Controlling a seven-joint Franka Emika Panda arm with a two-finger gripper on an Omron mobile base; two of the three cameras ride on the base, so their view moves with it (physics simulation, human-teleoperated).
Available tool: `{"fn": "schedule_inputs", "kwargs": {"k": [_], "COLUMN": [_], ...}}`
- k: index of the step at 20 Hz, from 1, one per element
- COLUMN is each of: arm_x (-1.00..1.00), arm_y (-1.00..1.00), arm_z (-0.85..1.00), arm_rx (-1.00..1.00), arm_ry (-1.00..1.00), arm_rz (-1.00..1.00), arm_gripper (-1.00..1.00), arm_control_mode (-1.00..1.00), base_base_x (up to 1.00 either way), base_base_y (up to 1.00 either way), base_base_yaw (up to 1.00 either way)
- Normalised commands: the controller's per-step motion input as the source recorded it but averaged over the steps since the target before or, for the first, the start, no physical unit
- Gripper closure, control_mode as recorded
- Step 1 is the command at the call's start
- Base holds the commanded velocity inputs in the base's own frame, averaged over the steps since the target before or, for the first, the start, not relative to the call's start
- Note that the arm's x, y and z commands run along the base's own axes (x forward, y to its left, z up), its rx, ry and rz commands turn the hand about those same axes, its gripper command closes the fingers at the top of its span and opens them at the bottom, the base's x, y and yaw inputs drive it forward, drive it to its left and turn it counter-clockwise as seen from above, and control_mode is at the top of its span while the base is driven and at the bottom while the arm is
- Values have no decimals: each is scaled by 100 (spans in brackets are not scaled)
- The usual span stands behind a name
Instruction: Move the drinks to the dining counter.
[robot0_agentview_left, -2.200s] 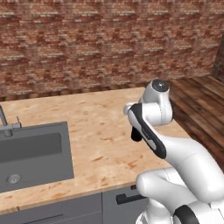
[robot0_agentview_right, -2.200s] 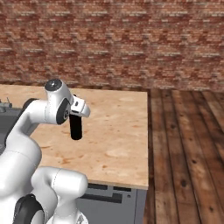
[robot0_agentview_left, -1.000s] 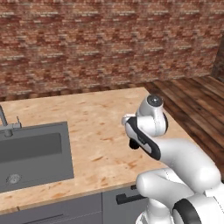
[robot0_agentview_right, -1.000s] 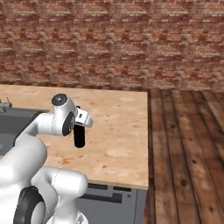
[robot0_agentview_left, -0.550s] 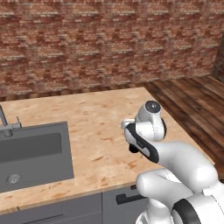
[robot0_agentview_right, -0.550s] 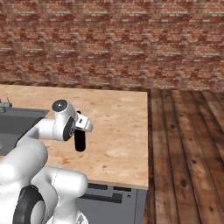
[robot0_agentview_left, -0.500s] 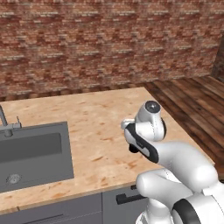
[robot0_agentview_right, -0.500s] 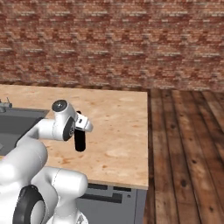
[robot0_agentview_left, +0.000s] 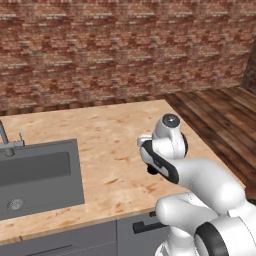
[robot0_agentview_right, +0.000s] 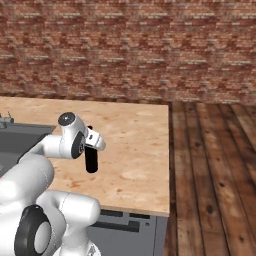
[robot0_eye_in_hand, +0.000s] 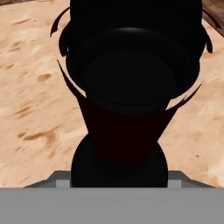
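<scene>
Black wine bottle (robot0_agentview_right: 91, 159) upright at the gripper (robot0_agentview_right: 93, 141), over the right half of the dining counter (robot0_agentview_right: 135, 145), well right of the sink (robot0_agentview_left: 37, 175). Bottle's base reads touching or just above the wood top; cannot tell which. Hand view: bottle top (robot0_eye_in_hand: 131, 78) seen end-on between the jaws. Jaws part-open, closed onto the bottle.
</scene>
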Motion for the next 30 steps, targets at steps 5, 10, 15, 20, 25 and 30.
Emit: {"fn": "schedule_inputs", "kwargs": {"k": [5,10,15,20,25,30], "arm_x": [0,0,-13,-14,-20,-37], "arm_y": [1,1,2,0,0,0], "arm_z": [-31,-17,-1,0,1,39], "arm_rx": [0,0,0,0,0,0], "arm_ry": [0,0,0,-1,-3,-6], "arm_rz": [-3,-3,0,-1,-1,0], "arm_gripper": [-100,-100,-100,-100,-100,-100], "arm_control_mode": [-100,-100,-100,-100,-100,-100], "base_base_x": [0,0,0,0,0,0], "base_base_y": [0,0,0,0,0,0], "base_base_yaw": [0,0,0,0,0,0]}}
